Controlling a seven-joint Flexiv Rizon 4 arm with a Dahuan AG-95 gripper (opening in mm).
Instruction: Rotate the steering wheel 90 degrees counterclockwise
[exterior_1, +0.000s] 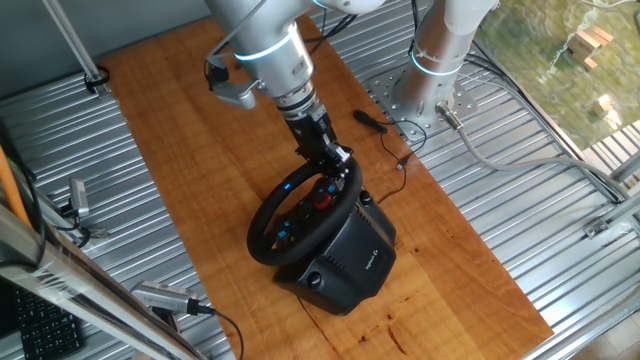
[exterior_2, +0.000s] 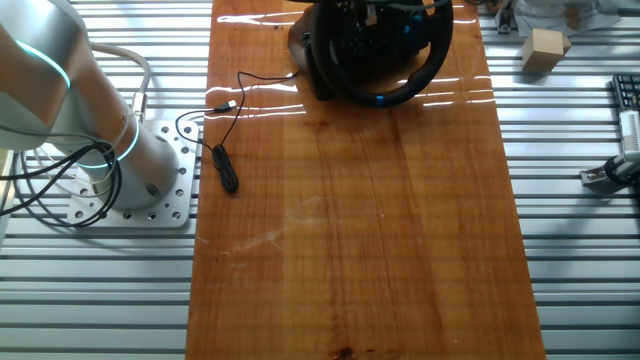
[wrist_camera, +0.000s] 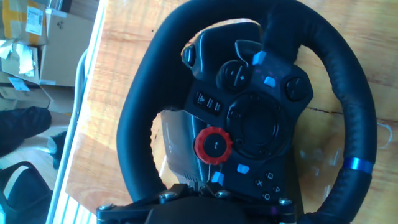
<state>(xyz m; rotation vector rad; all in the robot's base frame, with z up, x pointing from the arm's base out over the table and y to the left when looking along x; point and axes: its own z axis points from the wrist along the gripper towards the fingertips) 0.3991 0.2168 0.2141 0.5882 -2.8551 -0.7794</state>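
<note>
The steering wheel (exterior_1: 262, 228) is a black round wheel with red and blue buttons on its hub, mounted on a boxy black base (exterior_1: 350, 262) on the wooden board. My gripper (exterior_1: 341, 166) sits at the wheel's far upper rim and appears shut on it. In the hand view the wheel (wrist_camera: 140, 106) fills the frame, with the red dial (wrist_camera: 213, 145) low on the hub and a blue stripe (wrist_camera: 354, 165) on the right rim. The gripper (wrist_camera: 193, 200) covers the rim at the bottom edge. In the other fixed view the wheel (exterior_2: 400, 95) is at the top edge and the gripper is hidden.
The wheel's black cable, partly tied in a bundle (exterior_1: 370, 120), lies on the board near the arm's base plate (exterior_1: 425, 95); it also shows in the other fixed view (exterior_2: 228, 172). The board (exterior_2: 350, 220) rests on ribbed metal. A wooden block (exterior_2: 545, 48) sits off the board.
</note>
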